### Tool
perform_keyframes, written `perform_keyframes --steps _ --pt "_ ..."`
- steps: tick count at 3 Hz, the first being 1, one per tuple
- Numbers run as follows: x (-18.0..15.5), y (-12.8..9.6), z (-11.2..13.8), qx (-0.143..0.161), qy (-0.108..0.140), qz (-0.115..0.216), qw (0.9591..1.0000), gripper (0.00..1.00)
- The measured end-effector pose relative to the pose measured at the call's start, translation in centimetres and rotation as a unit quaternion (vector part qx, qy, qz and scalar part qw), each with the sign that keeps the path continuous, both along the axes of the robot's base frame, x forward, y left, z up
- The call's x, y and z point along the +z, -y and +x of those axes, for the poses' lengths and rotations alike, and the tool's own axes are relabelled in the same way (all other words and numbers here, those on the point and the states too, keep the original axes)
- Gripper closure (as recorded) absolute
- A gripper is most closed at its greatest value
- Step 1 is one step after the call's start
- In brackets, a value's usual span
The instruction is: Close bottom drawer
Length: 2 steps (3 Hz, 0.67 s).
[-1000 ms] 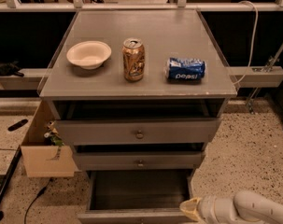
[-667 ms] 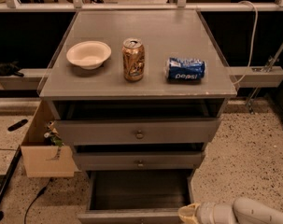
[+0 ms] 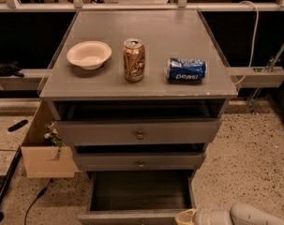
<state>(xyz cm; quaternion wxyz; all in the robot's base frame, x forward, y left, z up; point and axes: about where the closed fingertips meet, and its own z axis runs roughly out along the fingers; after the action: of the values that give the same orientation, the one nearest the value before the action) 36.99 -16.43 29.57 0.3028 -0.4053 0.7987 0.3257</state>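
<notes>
The bottom drawer (image 3: 140,192) of the grey cabinet stands pulled far out, its dark interior showing and its front edge at the lower frame border. The middle drawer (image 3: 139,161) and the wide top drawer (image 3: 138,132) above it stand slightly out, each with a small brass knob. My gripper (image 3: 184,217) comes in from the lower right on a white arm and sits at the right end of the bottom drawer's front, mostly cut off by the frame edge.
On the cabinet top (image 3: 141,86) stand a white bowl (image 3: 88,54), an upright gold can (image 3: 134,60) and a blue Pepsi can (image 3: 186,70) on its side. A wooden box (image 3: 42,149) stands on the floor at the left. Cables lie on the speckled floor.
My gripper has slid a little lower and to the left along the bottom drawer's front. The drawer looks unmoved.
</notes>
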Motion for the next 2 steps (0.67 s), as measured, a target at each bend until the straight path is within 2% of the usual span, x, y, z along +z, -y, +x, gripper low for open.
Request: perform_keyframes --steps 1,2 --pt "-1.9 -0.9 -0.5 0.005 -0.015 -0.009 0.9998 1.00" --pt "-5.8 -1.1 -2.0 0.012 -0.037 -0.031 0.9987 1.00"
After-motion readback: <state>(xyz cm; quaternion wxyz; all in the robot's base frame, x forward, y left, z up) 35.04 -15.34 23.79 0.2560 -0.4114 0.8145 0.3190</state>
